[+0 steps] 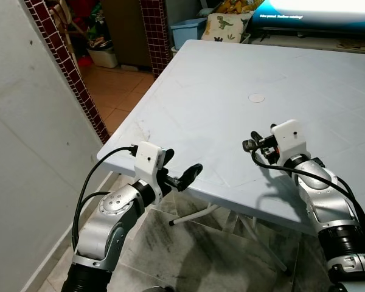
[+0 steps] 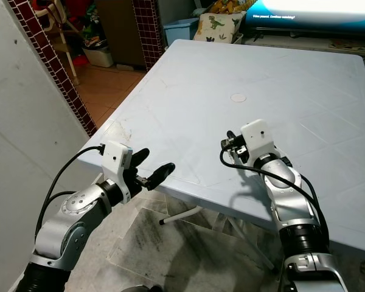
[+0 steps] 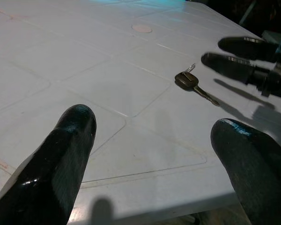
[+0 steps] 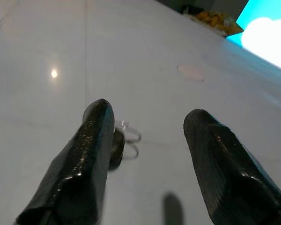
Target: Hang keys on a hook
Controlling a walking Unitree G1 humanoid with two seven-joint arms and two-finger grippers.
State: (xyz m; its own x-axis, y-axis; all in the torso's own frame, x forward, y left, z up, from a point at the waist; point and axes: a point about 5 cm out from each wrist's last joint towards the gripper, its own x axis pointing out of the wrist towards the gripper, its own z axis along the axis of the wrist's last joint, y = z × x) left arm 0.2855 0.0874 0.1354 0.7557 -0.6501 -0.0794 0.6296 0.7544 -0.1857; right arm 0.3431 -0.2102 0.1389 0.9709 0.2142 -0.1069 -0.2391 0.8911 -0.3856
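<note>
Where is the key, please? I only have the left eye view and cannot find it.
Observer: In the left wrist view, a dark-headed metal key with a silver ring lies flat on the pale blue plastic table, just ahead of the right gripper.
Operator: Are its fingers around the key?
Observer: No; in the right wrist view the open fingers hold nothing, and one finger partly hides the key.

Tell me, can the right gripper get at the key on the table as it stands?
Probably yes: the right gripper is open, the key lies flat on the table just beside one finger, nothing between.
</note>
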